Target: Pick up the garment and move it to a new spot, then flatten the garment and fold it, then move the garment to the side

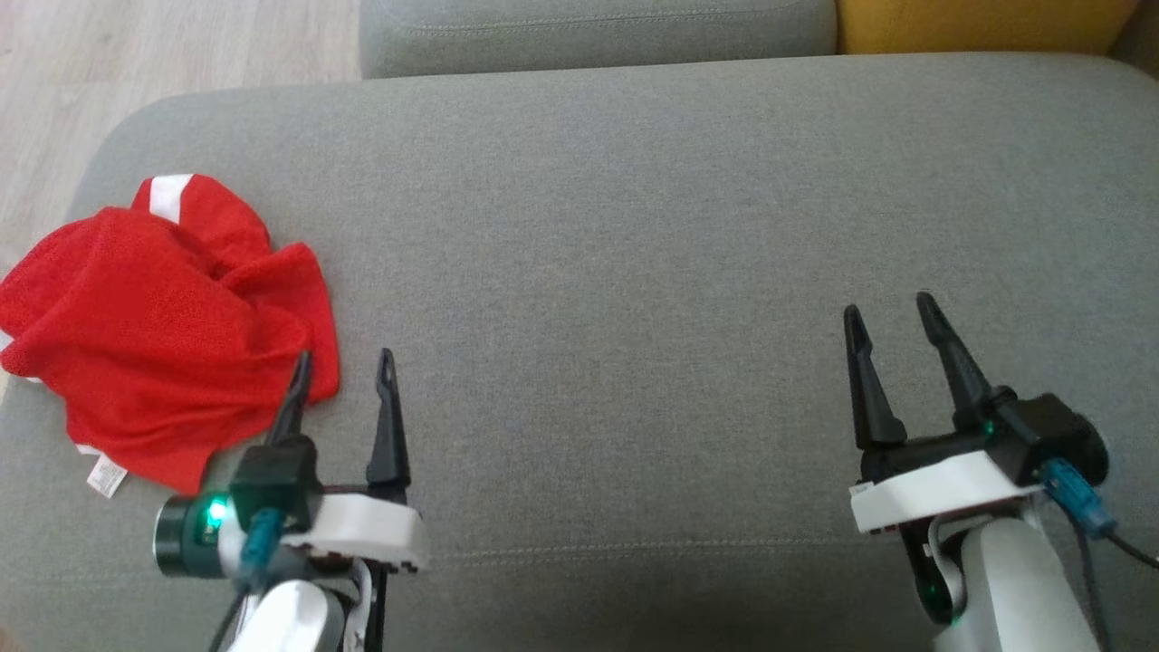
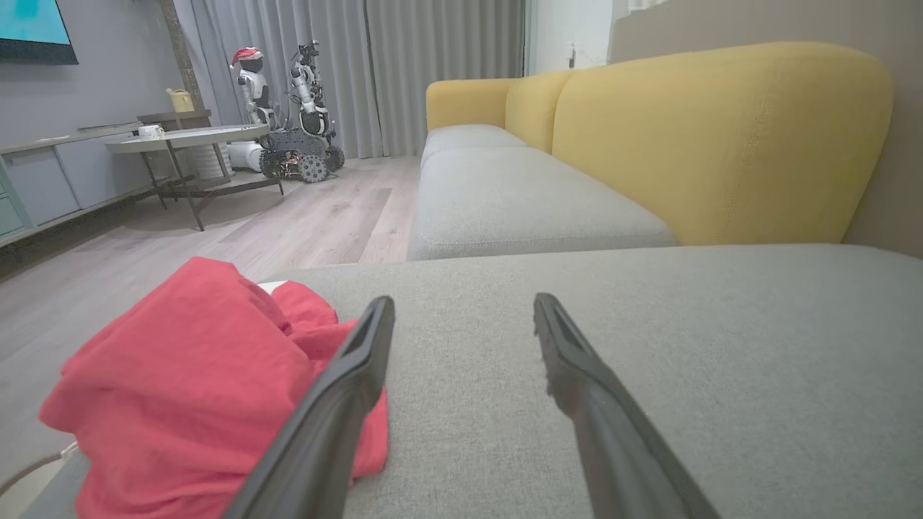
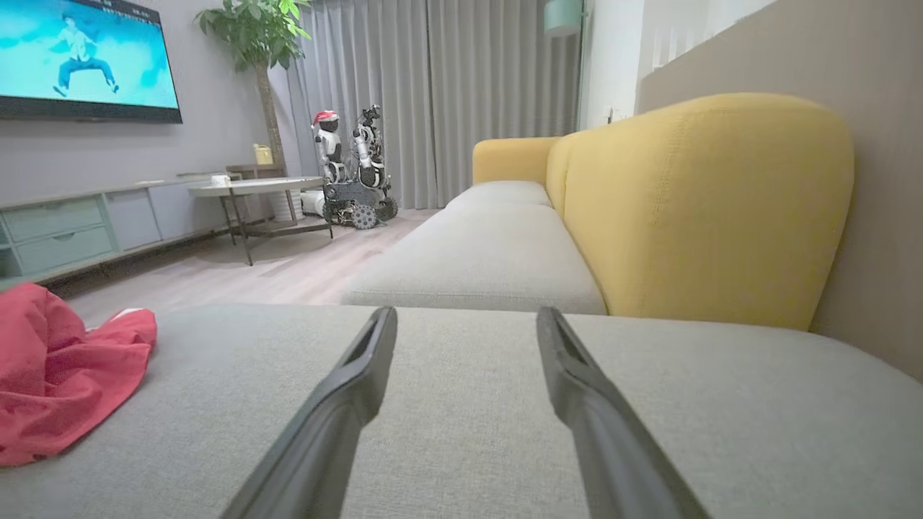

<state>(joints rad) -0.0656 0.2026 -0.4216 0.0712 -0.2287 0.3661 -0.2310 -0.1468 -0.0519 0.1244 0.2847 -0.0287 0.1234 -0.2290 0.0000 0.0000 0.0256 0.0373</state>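
Observation:
A crumpled red mesh garment (image 1: 158,330) with white trim and a white label lies at the left end of the grey sofa cushion (image 1: 634,272). My left gripper (image 1: 344,362) hangs open just right of the heap, its left finger over the cloth's near right edge, nothing between the fingers. In the left wrist view the garment (image 2: 187,389) bulges at the lower left behind the left finger of my left gripper (image 2: 464,306). My right gripper (image 1: 892,312) stands open over bare cushion far to the right. The right wrist view shows the garment (image 3: 58,367) at the far left, well away from the right gripper (image 3: 466,317).
The cushion's left edge drops to a wooden floor (image 1: 109,63). A second grey seat (image 2: 519,202) and yellow backrests (image 2: 721,137) lie beyond. A low table (image 2: 187,137) and another robot (image 2: 288,108) stand across the room.

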